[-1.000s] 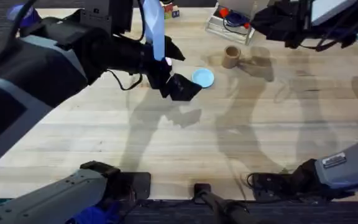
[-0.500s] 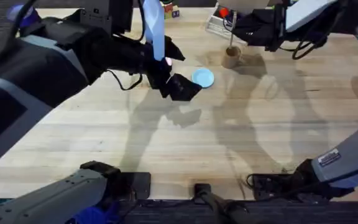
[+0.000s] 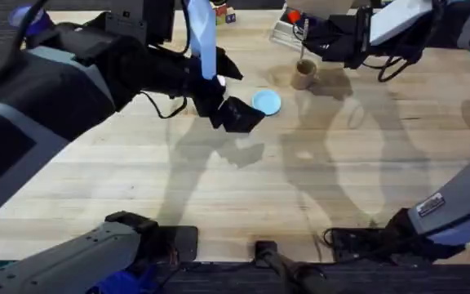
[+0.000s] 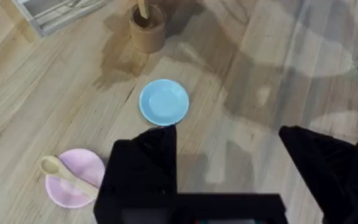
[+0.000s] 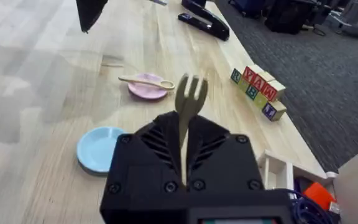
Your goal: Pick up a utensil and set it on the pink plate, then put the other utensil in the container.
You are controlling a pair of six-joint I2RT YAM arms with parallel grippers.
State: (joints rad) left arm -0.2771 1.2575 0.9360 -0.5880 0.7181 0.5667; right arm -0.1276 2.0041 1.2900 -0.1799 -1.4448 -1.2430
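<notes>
From above, my left arm rose big and dark across the near left of the table, and its left gripper [image 3: 237,114] hung with fingers spread wide and empty just beside the light blue plate [image 3: 266,102]. Through that wrist camera I saw the pink plate [image 4: 74,177] on the wood, well apart from the blue one, with the wooden spoon [image 4: 69,174] lying across it, bowl end poking past the rim. Farther back stood the brown container [image 3: 303,74], near the whitish wooden box [image 3: 300,33] at the table's far edge. My right gripper [image 3: 307,37] hovered over that cup, clamped on the wooden fork [image 5: 187,118], tines up, the handle's lower end reaching down into the cup's mouth. Lettered blocks [image 5: 258,91] sat beyond the plates.
</notes>
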